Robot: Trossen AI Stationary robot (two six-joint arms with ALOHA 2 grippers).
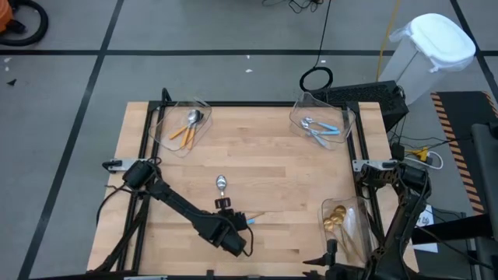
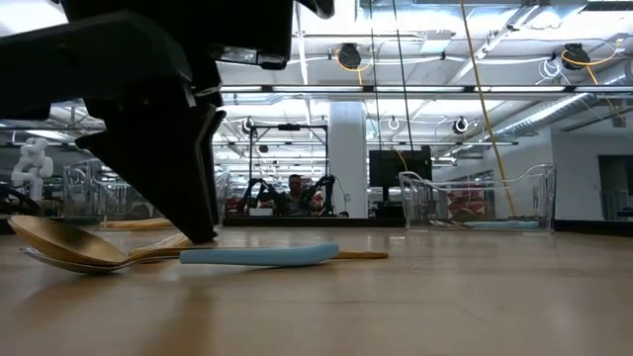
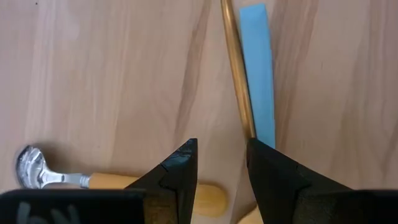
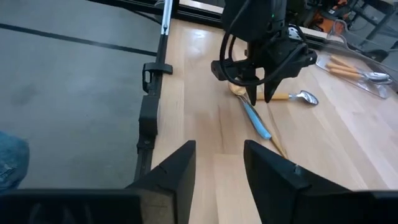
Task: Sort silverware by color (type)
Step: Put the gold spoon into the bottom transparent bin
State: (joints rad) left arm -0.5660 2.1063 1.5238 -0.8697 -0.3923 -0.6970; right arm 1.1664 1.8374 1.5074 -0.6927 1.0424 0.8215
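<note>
I have the left claw (image 4: 260,93) low over the surface (image 1: 296,194), jaws partly apart and holding nothing. The gold spoon (image 3: 237,74) and the blue spoon (image 3: 258,74) lie side by side, touching or nearly so, running away from the tips; the gold handle ends right at one fingertip (image 3: 267,162), not between the two. The orange spoon (image 3: 93,180) lies crosswise just behind the other finger.

My worry is the pairing. If I close from here, I judge the finger could come down on the gold handle and skid it, or pinch gold and blue together, and two colours would go into one bin. The gap also looks narrow for a clean straddle. A nudge could push the blue handle over the gold one and make separation harder.

The right claw (image 4: 217,168) waits off at the surface's edge, parted and empty. The bins already hold orange (image 1: 187,128), blue (image 1: 319,131) and gold (image 1: 336,220) spoons.
</note>
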